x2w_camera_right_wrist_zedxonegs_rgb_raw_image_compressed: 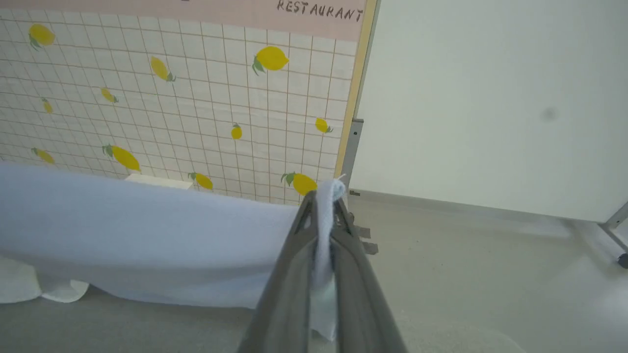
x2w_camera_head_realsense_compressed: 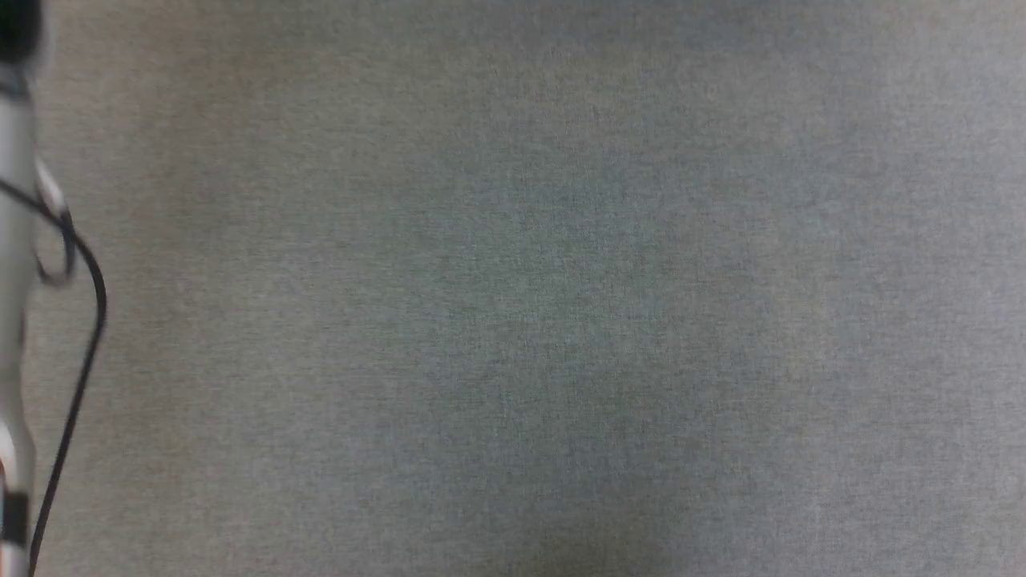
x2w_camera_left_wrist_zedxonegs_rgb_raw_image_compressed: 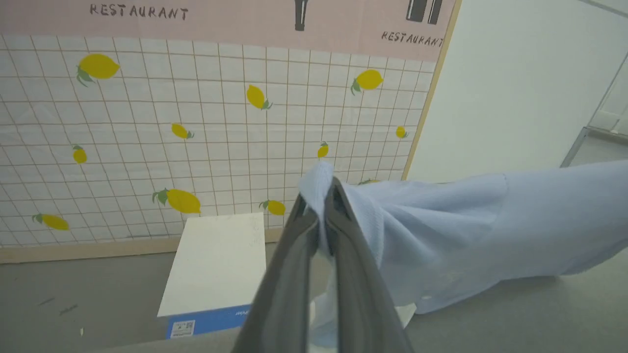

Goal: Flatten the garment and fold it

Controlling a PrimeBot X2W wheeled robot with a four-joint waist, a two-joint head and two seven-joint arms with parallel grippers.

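Left gripper (x2w_camera_left_wrist_zedxonegs_rgb_raw_image_compressed: 324,196): fingers pinched tight on a bunched corner of the garment (x2w_camera_left_wrist_zedxonegs_rgb_raw_image_compressed: 466,225), with fabric poking out above the tips. It is lifted clear, in front of the lemon-print wall panel (x2w_camera_left_wrist_zedxonegs_rgb_raw_image_compressed: 147,137) and above a white box (x2w_camera_left_wrist_zedxonegs_rgb_raw_image_compressed: 216,260) on the floor

Garment: a light blue T-shirt strung in the air between the two grippers, top edge drawn near taut, the rest sagging below. Long axis runs side to side, gripper to gripper, roughly level. Which end is the collar I cannot tell

Right gripper (x2w_camera_right_wrist_zedxonegs_rgb_raw_image_compressed: 324,201): likewise clamped shut on the opposite corner, a tuft showing above the tips

Judgement: held high by two corners so its own weight pulls out creases, ready to be laid flat on the grey table surface (x2w_camera_head_realsense_compressed: 513,320) for folding
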